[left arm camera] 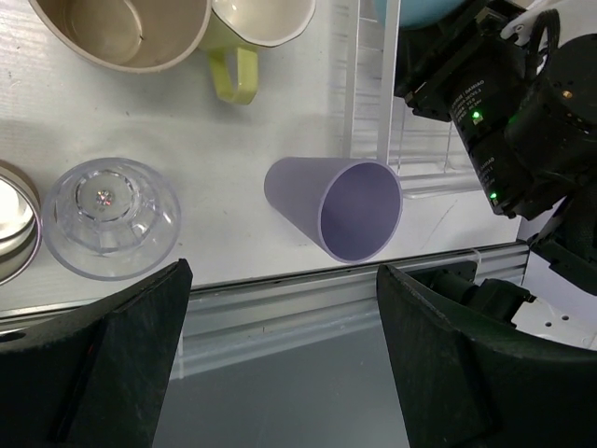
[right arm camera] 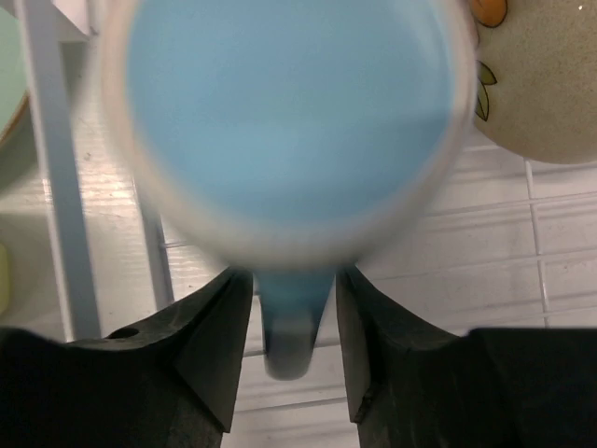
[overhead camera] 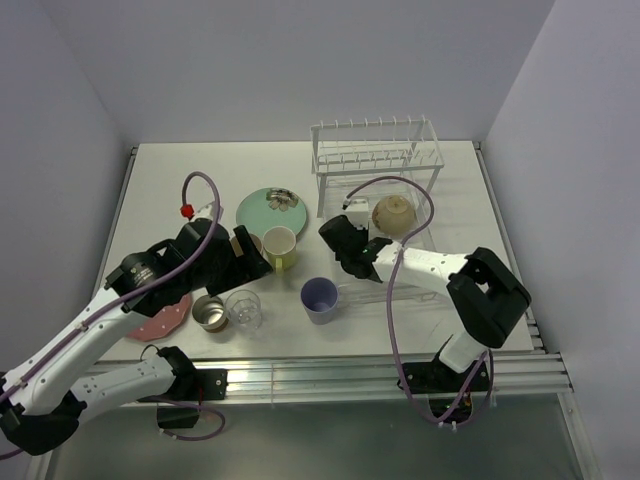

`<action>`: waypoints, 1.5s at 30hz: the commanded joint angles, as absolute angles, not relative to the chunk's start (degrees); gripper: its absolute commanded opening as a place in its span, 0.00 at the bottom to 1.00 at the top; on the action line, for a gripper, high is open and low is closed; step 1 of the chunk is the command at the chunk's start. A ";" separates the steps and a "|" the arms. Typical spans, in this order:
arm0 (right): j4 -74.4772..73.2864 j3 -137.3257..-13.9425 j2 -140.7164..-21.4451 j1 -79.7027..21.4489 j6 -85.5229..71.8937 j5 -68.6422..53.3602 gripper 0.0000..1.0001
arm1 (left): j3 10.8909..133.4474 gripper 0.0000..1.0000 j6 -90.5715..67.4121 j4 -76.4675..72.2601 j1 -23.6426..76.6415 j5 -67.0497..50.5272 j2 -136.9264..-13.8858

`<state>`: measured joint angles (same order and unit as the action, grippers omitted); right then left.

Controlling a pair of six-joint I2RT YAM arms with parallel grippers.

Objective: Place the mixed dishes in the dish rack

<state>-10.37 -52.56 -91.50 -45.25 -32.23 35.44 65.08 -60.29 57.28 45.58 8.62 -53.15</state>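
Right gripper (right arm camera: 291,280): fingers (right arm camera: 210,355) stand either side of the handle (right arm camera: 291,327) of the blue cup (right arm camera: 280,121), very close to it; cannot tell whether they pinch it or stand just clear. Cup blurred, filling the wrist view, over the wire floor of the dish rack (overhead camera: 375,150), left part of the lower basket. Cream bowl (overhead camera: 393,213) with a floral print sits in the same basket, just right of the cup, in front of the raised prong row. Left gripper (left arm camera: 280,271): fingers (left arm camera: 112,373) spread wide, nothing between them, hanging above the bench (overhead camera: 170,190) left of the rack. Lavender cup (left arm camera: 345,210) upright on the bench, just off the rack's front-left corner. Further left of the rack: clear glass (left arm camera: 110,215), then small steel cup (overhead camera: 209,312), side by side. Yellow cup (overhead camera: 279,247) and tan cup (left arm camera: 121,28) touching or nearly so, left of the rack. Mint-green plate (overhead camera: 265,210) flat, left of the rack, behind the yellow cup. Pink scalloped plate (overhead camera: 165,318) farthest from the rack, partly under the left arm
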 commanded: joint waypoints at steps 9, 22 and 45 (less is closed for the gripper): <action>-12.83 -55.55 -92.99 -43.51 -31.29 35.07 0.84 | 67.94 0.86 -58.27 55.11 45.70 6.86 -55.90; -12.12 -50.72 -77.36 -43.59 -28.39 26.99 0.86 | 69.16 0.80 -57.66 53.88 45.70 10.18 -63.45; -44.37 -53.52 -37.28 -43.51 -34.37 29.88 0.85 | 85.86 0.62 -39.47 49.84 46.93 17.05 -92.28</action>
